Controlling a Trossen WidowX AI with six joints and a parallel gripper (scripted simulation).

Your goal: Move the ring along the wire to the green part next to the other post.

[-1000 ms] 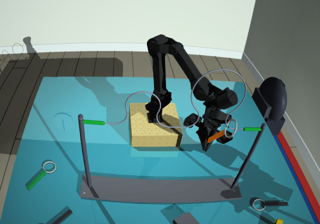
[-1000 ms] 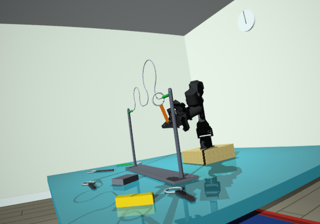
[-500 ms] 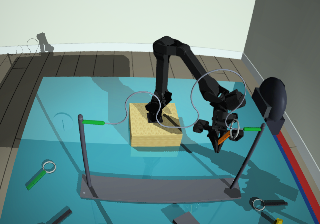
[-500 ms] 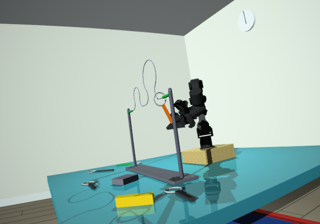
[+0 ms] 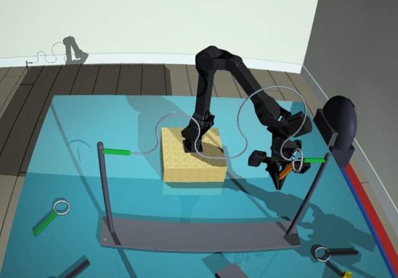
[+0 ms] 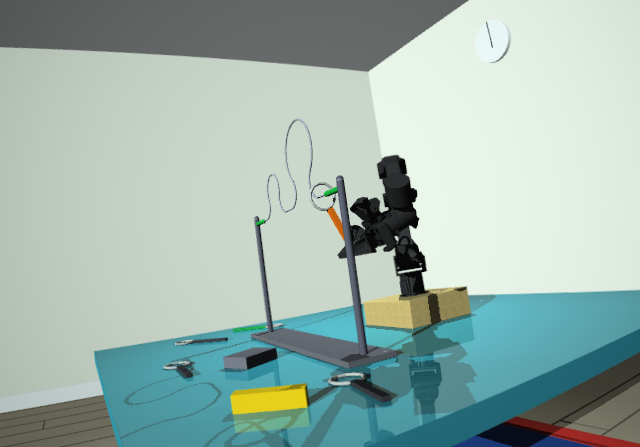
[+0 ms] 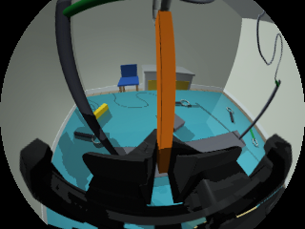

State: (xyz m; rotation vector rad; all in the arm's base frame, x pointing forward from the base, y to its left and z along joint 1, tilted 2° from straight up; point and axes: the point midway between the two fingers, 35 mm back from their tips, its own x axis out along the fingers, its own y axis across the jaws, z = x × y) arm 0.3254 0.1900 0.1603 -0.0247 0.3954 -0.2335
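The ring [image 5: 292,162] [image 6: 312,202] with the orange handle [image 5: 285,172] [image 6: 336,222] [image 7: 166,76] sits around the wire at the inner end of the green part [image 5: 313,160] [image 6: 330,191] [image 7: 102,2] next to the right post [image 5: 308,198] [image 6: 351,277]. I cannot tell whether the ring touches the wire. My gripper [image 5: 280,176] [image 6: 347,240] [image 7: 159,132] is shut on the lower end of the handle, below and left of the ring. The thin grey wire [image 5: 273,87] [image 6: 298,122] loops away to the other green part [image 5: 116,152] [image 6: 260,221] at the left post [image 5: 105,188] [image 6: 263,277].
The posts stand on a grey base plate [image 5: 199,236]. The arm is mounted on a wooden block [image 5: 193,168]. Spare rings with green [image 5: 48,220] and black handles [image 5: 340,252], a yellow block [image 6: 268,398] and a grey block [image 6: 250,358] lie on the table. A dark domed object [image 5: 339,124] stands at the right edge.
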